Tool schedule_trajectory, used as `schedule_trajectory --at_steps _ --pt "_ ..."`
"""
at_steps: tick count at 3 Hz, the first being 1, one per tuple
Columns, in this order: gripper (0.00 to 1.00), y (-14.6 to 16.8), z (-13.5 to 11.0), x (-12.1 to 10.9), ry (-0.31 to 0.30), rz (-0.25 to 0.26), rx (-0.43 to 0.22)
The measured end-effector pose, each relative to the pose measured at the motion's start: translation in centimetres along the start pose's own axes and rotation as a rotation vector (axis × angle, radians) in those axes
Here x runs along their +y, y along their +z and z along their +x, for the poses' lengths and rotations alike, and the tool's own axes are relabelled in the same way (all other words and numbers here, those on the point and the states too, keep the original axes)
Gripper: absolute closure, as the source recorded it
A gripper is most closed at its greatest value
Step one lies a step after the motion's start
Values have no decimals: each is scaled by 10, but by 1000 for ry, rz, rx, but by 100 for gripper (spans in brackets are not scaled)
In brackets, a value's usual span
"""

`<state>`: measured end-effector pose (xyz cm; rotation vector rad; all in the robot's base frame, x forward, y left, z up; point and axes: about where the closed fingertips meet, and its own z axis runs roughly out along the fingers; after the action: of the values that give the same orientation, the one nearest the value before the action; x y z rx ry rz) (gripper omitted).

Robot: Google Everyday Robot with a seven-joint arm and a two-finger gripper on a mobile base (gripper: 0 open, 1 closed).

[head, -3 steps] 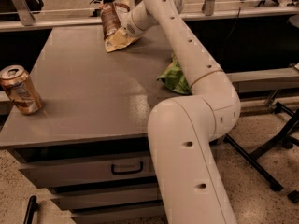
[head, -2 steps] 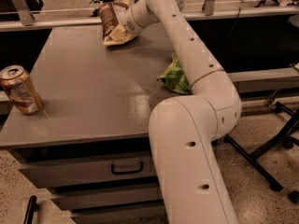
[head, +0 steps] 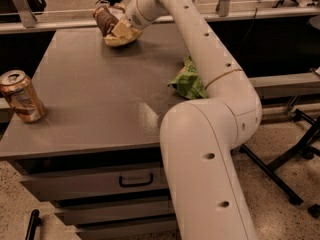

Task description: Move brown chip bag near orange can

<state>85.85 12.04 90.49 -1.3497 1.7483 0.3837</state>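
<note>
The brown chip bag [head: 111,26], dark brown on top with a cream-yellow lower part, is at the far edge of the grey table [head: 100,89]. My gripper [head: 120,23] is at the end of the white arm reaching over the table's far side. It is partly open at the bag, a little above the tabletop. The fingers are mostly hidden behind the bag. The orange can [head: 21,96] stands upright at the table's near left corner, far from the bag.
A crumpled green bag [head: 189,81] lies at the table's right edge, beside my arm. The table has drawers [head: 135,180] below. A rail runs behind the table. Black stand legs [head: 280,169] are on the floor at the right.
My gripper has risen a little and opened partway, and the brown chip bag has shifted slightly left. The can and the green bag have not moved.
</note>
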Motion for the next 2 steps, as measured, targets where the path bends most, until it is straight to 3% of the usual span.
schedule_trajectory --at_steps 1,2 --pt "64 4 7 3 15 -14 25" --pt "89 5 12 4 52 -23 27"
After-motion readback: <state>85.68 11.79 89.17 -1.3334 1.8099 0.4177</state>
